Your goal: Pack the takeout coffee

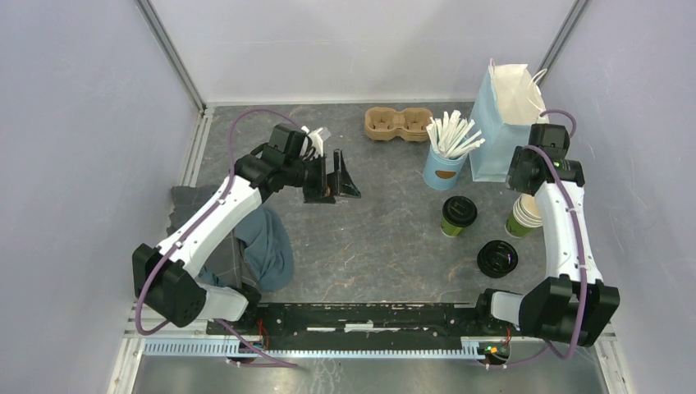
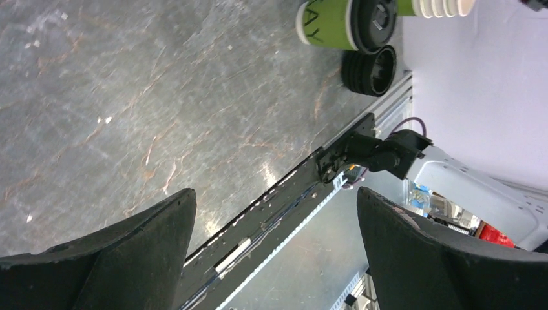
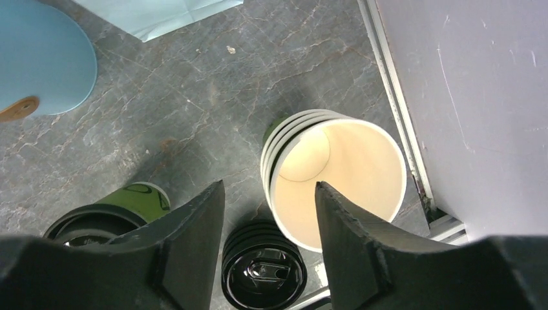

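Coffee (image 1: pixel 458 215) upright on surface (image 1: pixel 386 246), lid on; left jaws spread wide, right jaws parted above cup stack (image 3: pixel 349 174), both empty

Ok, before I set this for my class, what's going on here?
Two robot arms are to pack the lidded cup, which stands untouched outside the bag. The right gripper hangs, jaws apart, over the rim of a stack of lidless cups. The left gripper is open and empty, far from the cups.
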